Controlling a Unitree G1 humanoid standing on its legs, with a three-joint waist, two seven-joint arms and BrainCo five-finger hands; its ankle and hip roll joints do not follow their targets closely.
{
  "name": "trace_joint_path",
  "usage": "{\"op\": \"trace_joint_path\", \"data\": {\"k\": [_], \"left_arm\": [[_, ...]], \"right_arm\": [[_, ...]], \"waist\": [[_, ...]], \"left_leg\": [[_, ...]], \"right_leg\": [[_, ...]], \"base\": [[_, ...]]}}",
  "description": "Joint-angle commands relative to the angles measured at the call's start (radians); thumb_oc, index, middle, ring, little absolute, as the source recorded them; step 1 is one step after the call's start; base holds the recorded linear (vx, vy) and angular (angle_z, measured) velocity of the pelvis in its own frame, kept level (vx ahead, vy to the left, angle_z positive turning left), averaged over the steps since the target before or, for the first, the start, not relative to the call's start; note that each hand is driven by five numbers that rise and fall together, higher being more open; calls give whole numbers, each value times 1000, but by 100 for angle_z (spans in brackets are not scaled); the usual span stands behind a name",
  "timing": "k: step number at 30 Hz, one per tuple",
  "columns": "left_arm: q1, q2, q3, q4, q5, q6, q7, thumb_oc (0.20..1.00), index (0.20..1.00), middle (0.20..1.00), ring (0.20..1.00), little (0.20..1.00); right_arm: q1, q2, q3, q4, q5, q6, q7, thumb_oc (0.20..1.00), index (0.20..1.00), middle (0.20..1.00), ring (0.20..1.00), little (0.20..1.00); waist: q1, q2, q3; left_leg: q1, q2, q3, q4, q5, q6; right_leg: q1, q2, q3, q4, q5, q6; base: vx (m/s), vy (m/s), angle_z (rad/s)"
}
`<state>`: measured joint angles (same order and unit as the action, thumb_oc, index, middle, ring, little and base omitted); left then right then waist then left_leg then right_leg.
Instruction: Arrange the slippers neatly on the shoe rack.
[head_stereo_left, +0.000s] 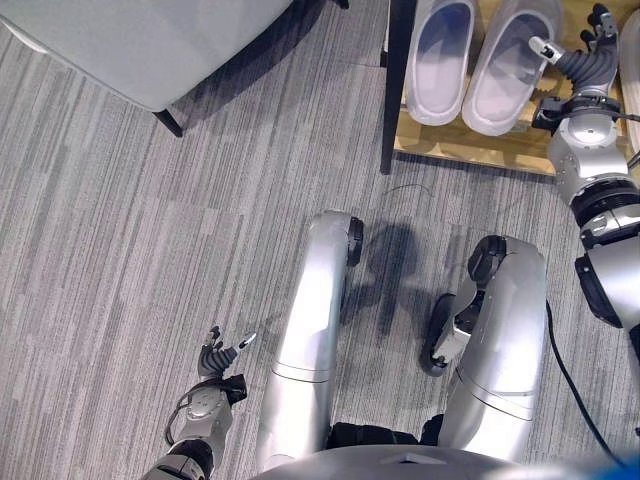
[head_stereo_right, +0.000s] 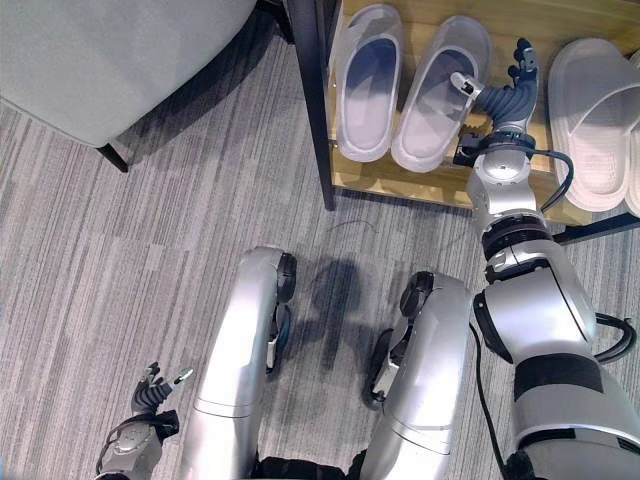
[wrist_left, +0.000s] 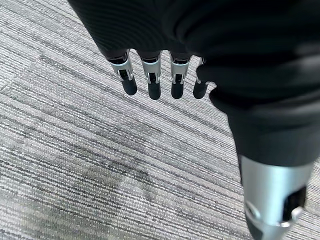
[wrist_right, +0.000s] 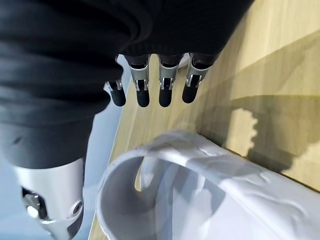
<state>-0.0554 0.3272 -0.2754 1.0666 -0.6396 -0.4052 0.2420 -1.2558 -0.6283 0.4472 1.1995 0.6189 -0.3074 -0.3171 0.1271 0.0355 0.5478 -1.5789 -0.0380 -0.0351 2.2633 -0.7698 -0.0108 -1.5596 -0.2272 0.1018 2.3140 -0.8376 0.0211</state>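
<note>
Two pale slippers (head_stereo_right: 410, 90) sit side by side on the shoe rack (head_stereo_right: 440, 180); right robot hand (head_stereo_right: 505, 90) hovers just beside them, fingers relaxed, empty; nudge gently to align toes; left robot hand (head_stereo_left: 222, 362) idle, spread.

Shoe rack at the top of my frame, floor below it.

On the rack's shelf (head_stereo_right: 440, 185) I see 2 slippers (head_stereo_right: 368, 95) (head_stereo_right: 437, 95) side by side at upper centre, another slipper (head_stereo_right: 595, 120) at upper right. My right hand (head_stereo_right: 508, 95) sits between them, just beside the middle one. A chair (head_stereo_right: 110, 60) fills the upper left; my left hand (head_stereo_right: 150, 400) hangs at lower left over the carpet (head_stereo_right: 120, 280).
</note>
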Motion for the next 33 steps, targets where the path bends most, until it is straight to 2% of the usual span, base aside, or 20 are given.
{"op": "trace_joint_path", "data": {"k": [1,12,18,26,31,33], "left_arm": [[37,38,-58,17,4,-19,-5,1000,1000,1000,1000,1000],[26,48,-45,41,-6,-21,-19,1000,1000,1000,1000,1000],[24,44,-46,64,-3,-20,-23,1000,1000,1000,1000,1000],[14,52,-56,71,19,-19,-25,1000,1000,1000,1000,1000],[5,40,-64,84,32,-13,-18,1000,1000,1000,1000,1000],[4,29,-65,84,32,-8,-25,1000,1000,1000,1000,1000]], "right_arm": [[-106,-4,16,10,36,-37,8,1000,1000,1000,1000,1000],[-143,19,26,31,60,-36,30,1000,1000,1000,1000,1000],[-169,43,33,33,72,-30,44,1000,1000,1000,1000,1000],[-183,77,40,35,73,-26,46,1000,1000,1000,1000,1000],[-205,44,56,48,-93,-24,-55,1000,1000,1000,1000,1000],[-200,30,54,10,-116,-37,-80,1000,1000,1000,1000,1000]], "waist": [[53,12,-28],[59,27,-28],[68,16,-28],[64,18,-28],[56,18,-28],[51,16,-28]], "left_leg": [[9,13,-72,-26,-41,-33],[9,7,-71,-23,-35,-34],[9,4,-70,-28,-36,-40],[9,8,-69,-33,-31,-42],[9,9,-68,-26,-35,-40],[9,8,-67,-24,-35,-41]], "right_leg": [[-10,-9,87,-11,107,-65],[-10,-11,90,-3,105,-67],[-10,-13,94,-4,113,-66],[-10,-12,93,-2,117,-63],[-10,-8,96,3,113,-62],[-10,-6,96,3,113,-60]], "base": [[0,0,0],[0,0,0],[0,0,0],[0,0,0],[0,0,0],[0,0,0]]}}
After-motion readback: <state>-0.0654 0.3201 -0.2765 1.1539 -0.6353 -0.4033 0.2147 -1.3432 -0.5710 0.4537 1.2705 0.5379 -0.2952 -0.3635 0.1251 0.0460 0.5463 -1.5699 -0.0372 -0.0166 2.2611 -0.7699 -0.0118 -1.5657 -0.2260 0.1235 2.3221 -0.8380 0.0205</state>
